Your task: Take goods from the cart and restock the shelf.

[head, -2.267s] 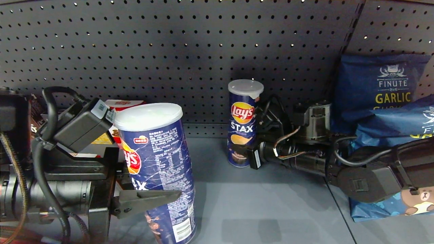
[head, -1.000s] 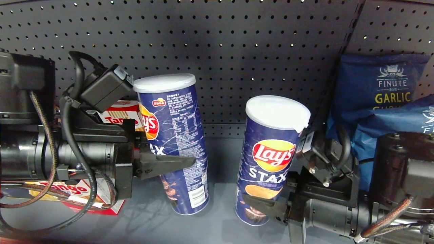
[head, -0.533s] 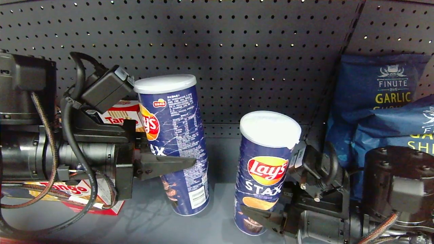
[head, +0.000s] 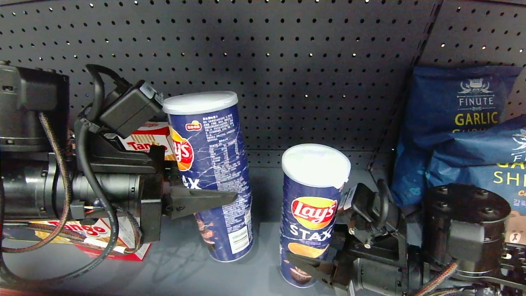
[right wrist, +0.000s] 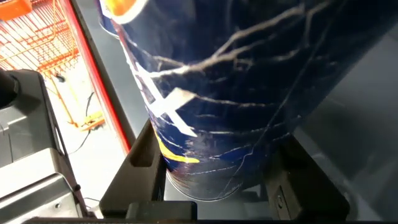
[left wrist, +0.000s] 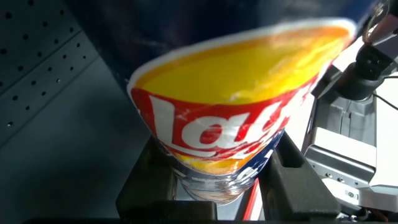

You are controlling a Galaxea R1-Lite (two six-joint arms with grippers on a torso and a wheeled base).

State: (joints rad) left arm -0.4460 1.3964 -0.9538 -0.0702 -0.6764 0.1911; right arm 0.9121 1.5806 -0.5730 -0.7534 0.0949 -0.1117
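Head view: left can (head: pixel 213 181) and right can (head: pixel 311 213) point lid-up, axes roughly vertical.

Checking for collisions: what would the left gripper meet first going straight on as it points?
Likely the chip can held by the right gripper; depth is unclear, it might pass behind.

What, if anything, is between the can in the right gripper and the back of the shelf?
Nothing visible. The shelf floor behind that can is bare up to the pegboard. The second can, in the left gripper, stands to its left; the chip bags sit to its right.
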